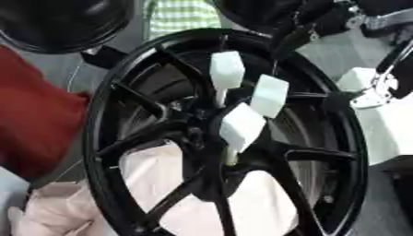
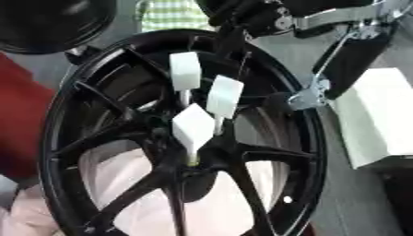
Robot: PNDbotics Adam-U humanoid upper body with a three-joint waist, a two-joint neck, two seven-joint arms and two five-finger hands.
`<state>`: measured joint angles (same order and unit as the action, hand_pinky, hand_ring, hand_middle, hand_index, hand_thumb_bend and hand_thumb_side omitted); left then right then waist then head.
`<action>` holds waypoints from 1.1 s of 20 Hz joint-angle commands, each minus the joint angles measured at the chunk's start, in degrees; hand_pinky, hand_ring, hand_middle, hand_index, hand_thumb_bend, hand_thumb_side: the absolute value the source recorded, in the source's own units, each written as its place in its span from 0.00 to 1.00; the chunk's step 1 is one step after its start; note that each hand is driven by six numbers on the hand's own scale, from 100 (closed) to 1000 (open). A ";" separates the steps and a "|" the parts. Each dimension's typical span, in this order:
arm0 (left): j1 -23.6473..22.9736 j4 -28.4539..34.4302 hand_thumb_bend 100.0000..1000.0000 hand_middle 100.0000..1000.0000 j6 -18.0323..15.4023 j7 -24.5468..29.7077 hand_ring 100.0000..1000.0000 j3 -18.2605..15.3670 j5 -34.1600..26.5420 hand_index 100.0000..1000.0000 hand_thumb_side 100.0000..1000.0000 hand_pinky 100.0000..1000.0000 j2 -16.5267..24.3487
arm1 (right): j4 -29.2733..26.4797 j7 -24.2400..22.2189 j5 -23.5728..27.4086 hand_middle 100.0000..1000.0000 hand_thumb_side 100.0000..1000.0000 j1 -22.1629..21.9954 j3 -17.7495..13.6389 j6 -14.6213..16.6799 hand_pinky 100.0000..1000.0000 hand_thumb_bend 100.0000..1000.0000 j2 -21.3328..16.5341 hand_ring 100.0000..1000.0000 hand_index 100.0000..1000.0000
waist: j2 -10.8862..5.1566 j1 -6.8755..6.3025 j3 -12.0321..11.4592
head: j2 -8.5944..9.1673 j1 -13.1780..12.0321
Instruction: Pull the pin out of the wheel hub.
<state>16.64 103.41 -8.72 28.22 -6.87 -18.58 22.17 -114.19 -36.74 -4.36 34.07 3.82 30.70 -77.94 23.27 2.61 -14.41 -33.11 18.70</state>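
Left eye view. A black multi-spoke wheel point(image 1: 105, 138) lies nearly flat and fills most of the picture, its rim running from the upper middle down both sides. At the hub point(image 1: 211, 138) three pins stick out toward the camera, each a thin pale shaft with a white block-shaped head: an upper pin point(image 1: 227, 70), a right pin point(image 1: 269, 96) and a lower pin point(image 1: 241, 127). The lower pin's shaft goes down into the hub just below its head. All three heads sit close together, the right and lower ones nearly touching. Pale pink cloth point(image 1: 56, 207) shows through the lower spokes and at the bottom left. A red mass point(image 1: 32, 124) lies along the left edge. A second dark rounded wheel or tyre point(image 1: 64, 20) sits at top left. A white block point(image 1: 391, 129) stands beyond the rim on the right. No writing or brand mark can be read.

Right eye view. The right hand point(image 2: 242, 18) comes in from the upper right, black with silver linkage point(image 2: 310, 97) hanging beside the rim. Its dark fingers point(image 2: 230, 41) reach down to just above the right pin's head; I cannot tell whether they are curled or straight, nor whether they touch the pin. A green-and-white striped garment point(image 2: 165, 14) shows at the far top edge. No legible labels here either. The left hand shows in neither view.
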 commanded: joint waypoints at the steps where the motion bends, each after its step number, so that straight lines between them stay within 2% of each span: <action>1: 0.67 1.25 0.00 0.43 0.01 0.16 0.53 -0.15 0.18 0.68 0.73 0.50 1.64 | -0.40 -1.92 0.20 0.83 0.46 0.82 -0.48 1.88 0.96 0.22 -1.84 1.00 0.90 | -0.07 0.64 0.22 | 0.75 0.38; 5: 0.72 1.34 0.00 0.43 -0.05 0.21 0.52 -0.11 0.23 0.68 0.73 0.50 1.70 | -0.40 -2.17 0.41 0.83 0.47 2.21 0.15 1.97 0.96 0.25 -1.35 1.00 0.90 | 0.10 0.53 0.38 | 0.54 0.74; 10: 0.71 1.44 0.00 0.43 -0.11 0.36 0.52 -0.03 0.31 0.68 0.73 0.51 1.69 | -0.40 -2.70 -0.37 0.83 0.46 3.33 1.09 0.31 0.96 0.30 -0.79 1.00 0.89 | 0.25 0.47 0.33 | 0.15 1.61; 15: 0.58 1.39 0.00 0.43 -0.14 0.39 0.52 0.00 0.45 0.68 0.74 0.51 1.57 | -0.40 -2.75 -0.56 0.83 0.45 4.52 2.04 -0.42 0.96 0.30 -0.11 1.00 0.89 | 0.33 0.33 0.16 | -0.95 2.05; 19: 0.42 1.37 0.00 0.43 -0.23 0.45 0.52 0.04 0.59 0.68 0.74 0.51 1.39 | -0.40 -3.62 -0.53 0.83 0.44 5.97 3.25 -0.59 0.96 0.29 0.75 1.00 0.89 | 0.39 0.13 -0.01 | -1.65 1.07; 22: 0.25 1.29 0.00 0.43 -0.27 0.41 0.52 0.03 0.68 0.68 0.74 0.51 1.19 | -0.40 -4.27 -0.56 0.83 0.45 7.47 4.16 -0.63 0.96 0.30 1.61 1.00 0.89 | 0.42 -0.06 -0.25 | -1.54 -0.98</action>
<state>16.68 103.74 -8.81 28.45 -6.55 -18.11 22.18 -114.20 -39.05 -4.67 40.73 8.30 28.41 -75.30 23.98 2.61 -14.60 -34.69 18.45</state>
